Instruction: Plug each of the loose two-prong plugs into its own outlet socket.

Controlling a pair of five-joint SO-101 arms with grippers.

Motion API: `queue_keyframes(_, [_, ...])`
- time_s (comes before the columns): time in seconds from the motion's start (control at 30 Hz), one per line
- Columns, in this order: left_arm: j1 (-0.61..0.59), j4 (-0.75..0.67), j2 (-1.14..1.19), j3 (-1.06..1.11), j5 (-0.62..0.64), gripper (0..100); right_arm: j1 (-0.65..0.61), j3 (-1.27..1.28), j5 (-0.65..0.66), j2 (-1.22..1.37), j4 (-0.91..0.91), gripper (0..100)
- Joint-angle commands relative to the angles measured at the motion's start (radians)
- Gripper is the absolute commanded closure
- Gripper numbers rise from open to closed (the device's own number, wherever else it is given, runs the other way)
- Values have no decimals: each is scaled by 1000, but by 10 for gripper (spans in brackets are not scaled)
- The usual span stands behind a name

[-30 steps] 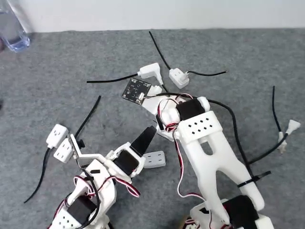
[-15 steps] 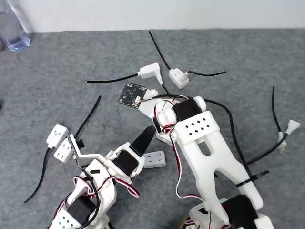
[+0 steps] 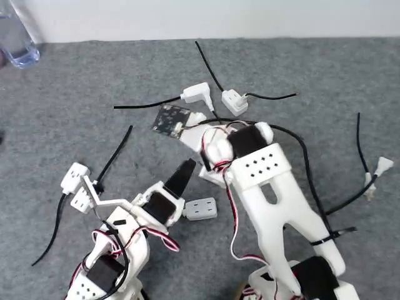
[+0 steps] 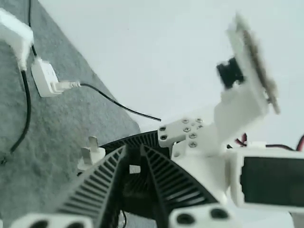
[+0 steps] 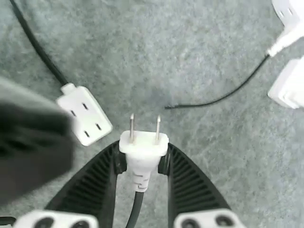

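Observation:
My right gripper (image 5: 142, 154) is shut on a white two-prong plug (image 5: 142, 145), whose prongs point out over the carpet. A white outlet socket (image 5: 85, 119) lies just ahead of it, and I see this socket (image 3: 201, 208) between the two arms from above. My left gripper (image 3: 185, 171) is shut and holds nothing; its black fingers (image 4: 107, 178) meet at the tips. Beyond them is the plug (image 4: 90, 153) in my right gripper, with its prongs showing. Farther back lie an angled plug (image 3: 196, 93) and a small socket (image 3: 234, 100).
Two white sockets (image 3: 75, 177) lie side by side at the left, by a thin black wire (image 3: 115, 153). Another plug (image 3: 381, 167) on a black cord lies at the far right. The right arm's camera board (image 3: 167, 119) hangs over the carpet. A clear bottle (image 3: 15, 37) stands at the back left.
The right arm's wrist has swung a little to the left with the plug in its gripper. The left arm has shifted slightly left and forward.

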Motion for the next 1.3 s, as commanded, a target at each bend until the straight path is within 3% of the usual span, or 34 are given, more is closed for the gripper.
queue_keyframes(0.0, [-3,-14,-11,-33,3,960,8,-40,12,-7,-15,991])
queue_keyframes(0.9, [17,-12,-5,12,3,960,-97,-115,12,-19,107,991])
queue_keyframes(1.27, [18,64,-2,12,5,960,-137,-115,-12,-133,160,991])
